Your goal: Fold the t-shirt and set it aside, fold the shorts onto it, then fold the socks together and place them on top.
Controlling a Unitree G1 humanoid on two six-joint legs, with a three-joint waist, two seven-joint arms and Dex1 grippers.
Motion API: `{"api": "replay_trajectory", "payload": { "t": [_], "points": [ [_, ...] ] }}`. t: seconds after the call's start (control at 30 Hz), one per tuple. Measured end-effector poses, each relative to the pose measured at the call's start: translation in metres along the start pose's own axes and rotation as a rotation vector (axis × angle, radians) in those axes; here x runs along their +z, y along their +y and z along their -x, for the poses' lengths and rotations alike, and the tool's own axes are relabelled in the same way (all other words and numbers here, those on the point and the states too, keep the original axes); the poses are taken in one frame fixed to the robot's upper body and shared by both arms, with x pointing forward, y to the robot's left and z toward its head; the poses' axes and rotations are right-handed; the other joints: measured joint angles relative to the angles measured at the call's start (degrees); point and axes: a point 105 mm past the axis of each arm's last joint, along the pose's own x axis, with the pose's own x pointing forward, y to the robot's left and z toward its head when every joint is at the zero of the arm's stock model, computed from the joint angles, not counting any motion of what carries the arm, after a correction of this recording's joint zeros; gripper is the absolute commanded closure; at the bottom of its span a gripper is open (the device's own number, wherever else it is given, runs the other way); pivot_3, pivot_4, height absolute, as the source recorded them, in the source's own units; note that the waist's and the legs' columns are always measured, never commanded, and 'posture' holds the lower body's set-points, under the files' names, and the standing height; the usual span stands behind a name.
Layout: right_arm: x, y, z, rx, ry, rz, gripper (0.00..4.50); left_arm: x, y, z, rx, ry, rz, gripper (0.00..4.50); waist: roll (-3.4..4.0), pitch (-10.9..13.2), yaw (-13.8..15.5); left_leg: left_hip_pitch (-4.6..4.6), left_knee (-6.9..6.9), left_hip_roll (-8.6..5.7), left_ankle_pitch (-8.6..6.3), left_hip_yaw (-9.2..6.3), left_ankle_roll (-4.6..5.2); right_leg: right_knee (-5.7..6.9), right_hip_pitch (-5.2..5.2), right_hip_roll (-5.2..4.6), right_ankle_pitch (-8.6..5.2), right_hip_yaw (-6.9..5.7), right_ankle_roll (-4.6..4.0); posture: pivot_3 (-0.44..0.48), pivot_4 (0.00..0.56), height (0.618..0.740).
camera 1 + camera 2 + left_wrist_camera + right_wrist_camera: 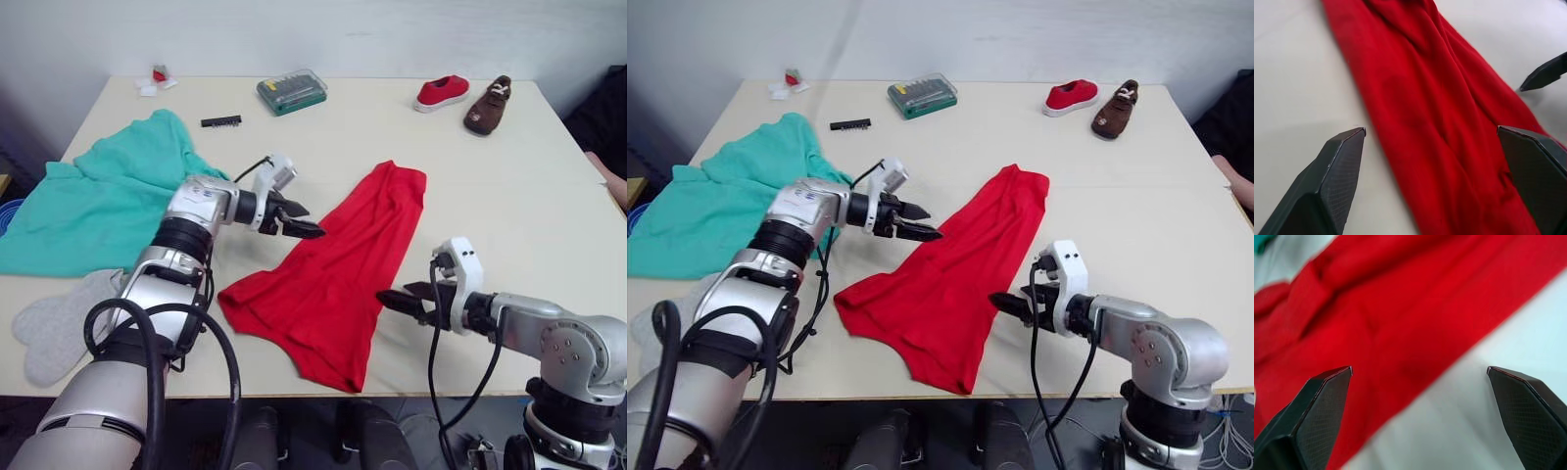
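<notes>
Two grippers flank the red t-shirt (338,269) on the table (509,196): left gripper (302,227) and right gripper (397,300), both fingers spread wide, empty; shorts (98,196) lie beyond the left gripper.

One red t-shirt (338,274), one teal pair of shorts (103,196), two grey socks (54,323). Two shoes: one red (441,93), one brown (488,106). One green screwdriver-bit case (292,91), one black bit strip (220,121). One small red-and-white cluster (155,80) at the far corner, number of pieces unclear.
</notes>
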Motion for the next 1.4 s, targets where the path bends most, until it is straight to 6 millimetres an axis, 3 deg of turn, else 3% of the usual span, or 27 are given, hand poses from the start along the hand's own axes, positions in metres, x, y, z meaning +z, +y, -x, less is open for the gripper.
{"api": "replay_trajectory", "payload": {
  "t": [0.17, 0.47, 0.6, 0.7, 0.93, 1.07, 1.4],
  "points": [
    [-0.009, 0.007, 0.001, 0.002, 0.008, 0.01, 0.0, -0.005, 0.003, -0.02, 0.048, 0.0, 0.019, 0.01, -0.02, 0.0, -0.1, 0.05, 0.12, 0.01, 0.01, -0.1, -0.01, -0.1, 0.04, -0.05, 0.0, 0.0, -0.01, 0.0, 0.15, 0.74],
    [-0.009, 0.02, -0.013, 0.051, -0.009, -0.041, 0.0, -0.003, 0.005, -0.025, 0.085, -0.027, 0.061, 0.01, -0.17, -0.1, -0.7, 0.1, 0.16, 0.01, 0.01, -0.11, 0.0, 0.0, 0.07, -0.08, 0.0, 0.0, -0.01, 0.0, 0.15, 0.74],
    [-0.004, 0.022, -0.021, 0.077, -0.019, -0.078, 0.0, -0.004, 0.007, -0.025, 0.102, -0.028, 0.087, 1.23, -0.18, -0.1, -1.1, 0.14, 0.16, 0.03, 0.02, -0.1, -0.02, 0.04, 0.06, -0.06, 0.01, 0.01, -0.03, 0.0, 0.15, 0.74],
    [-0.003, 0.021, -0.022, 0.071, -0.017, -0.086, 0.6, -0.007, 0.008, -0.024, 0.107, -0.02, 0.1, 2.13, -0.18, -0.1, -1.0, 0.14, 0.15, 0.02, 0.02, -0.1, -0.02, 0.03, 0.06, -0.07, 0.01, 0.01, -0.03, 0.0, 0.15, 0.74],
    [-0.007, 0.015, -0.026, 0.044, -0.003, -0.118, 3.02, -0.01, 0.009, -0.023, 0.113, -0.014, 0.111, 4.42, -0.18, -0.1, -1.0, 0.13, 0.11, 0.03, 0.03, -0.09, -0.03, 0.04, 0.05, -0.05, 0.01, 0.01, -0.03, 0.0, 0.15, 0.74],
    [-0.009, 0.016, -0.032, 0.053, 0.016, -0.138, 4.42, -0.011, 0.01, -0.023, 0.115, -0.008, 0.107, 4.5, -0.18, -0.1, -1.0, 0.13, 0.11, 0.03, 0.03, -0.09, -0.03, 0.04, 0.05, -0.04, 0.01, 0.01, -0.03, 0.0, 0.15, 0.74],
    [-0.008, 0.006, -0.025, 0.075, 0.058, -0.121, 4.47, -0.01, 0.013, -0.018, 0.132, -0.019, 0.103, 4.5, -0.18, -0.1, -0.9, 0.09, 0.11, 0.0, 0.01, -0.08, -0.01, 0.05, 0.04, -0.06, 0.01, 0.0, -0.03, 0.0, 0.15, 0.74]
  ]
}}
